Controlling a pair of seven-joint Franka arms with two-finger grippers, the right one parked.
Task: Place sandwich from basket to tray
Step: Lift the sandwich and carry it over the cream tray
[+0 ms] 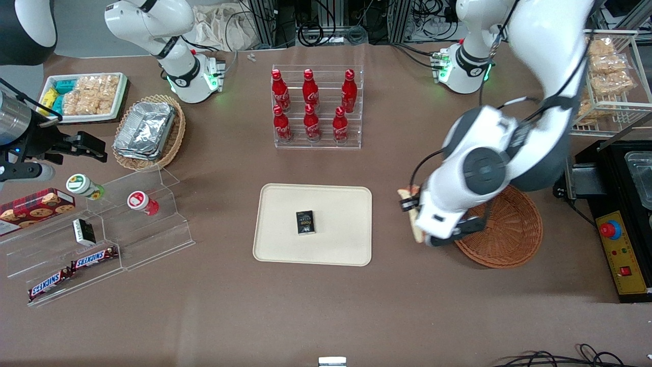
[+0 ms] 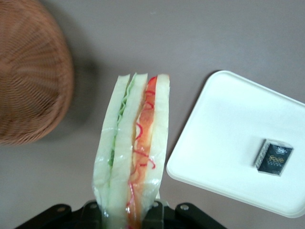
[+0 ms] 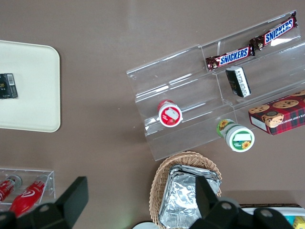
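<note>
The sandwich (image 1: pixel 418 233) hangs above the bare table between the round reddish-brown basket (image 1: pixel 509 235) and the cream tray (image 1: pixel 336 204). It is a pale bread wedge with orange-red and green filling (image 2: pixel 136 138), wrapped in clear film. My left gripper (image 1: pixel 413 215) is shut on its lower end (image 2: pixel 131 214), with the black fingers pressed against both bread faces. In the left wrist view the basket (image 2: pixel 28 71) shows with nothing in it, and the tray (image 2: pixel 228 138) is a short way from the sandwich. A small black packet (image 1: pixel 305 222) lies on the tray (image 2: pixel 273 157).
A clear rack of red bottles (image 1: pixel 316 107) stands farther from the front camera than the tray. A tan oval basket of foil containers (image 1: pixel 147 130) and a clear stepped shelf with snacks (image 1: pixel 102 239) lie toward the parked arm's end. A control box (image 1: pixel 624 255) sits beside the round basket.
</note>
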